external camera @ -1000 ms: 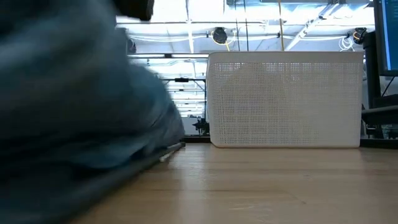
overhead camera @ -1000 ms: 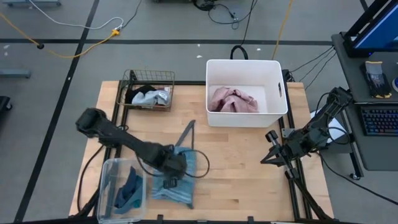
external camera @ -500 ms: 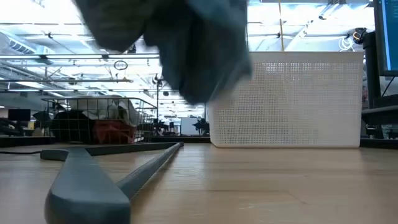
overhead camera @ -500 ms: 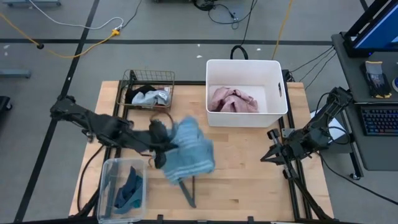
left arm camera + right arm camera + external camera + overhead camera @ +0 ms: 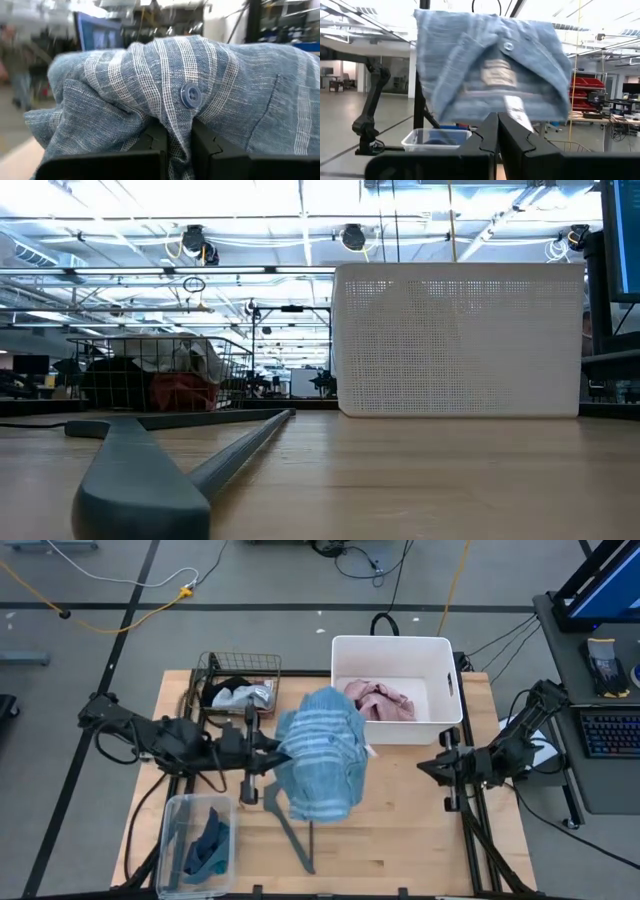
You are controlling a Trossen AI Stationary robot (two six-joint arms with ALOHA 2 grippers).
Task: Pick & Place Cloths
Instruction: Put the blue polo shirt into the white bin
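Now your left claw [image 5: 268,753] is clamped on a fold of the blue-striped shirt [image 5: 322,752], which hangs in the air above the counter [image 5: 400,810], just beside the white bin [image 5: 450,690]. You carry it high. The pink cloth [image 5: 378,700] already lies inside the white bin. Below the shirt, the grey hanger [image 5: 150,470] rests flat on the counter, free of the fabric. More cloths sit in the wire basket [image 5: 240,665] and the clear tub [image 5: 172,830]. Your right claw [image 5: 440,762] waits closed and empty at the counter's right edge.
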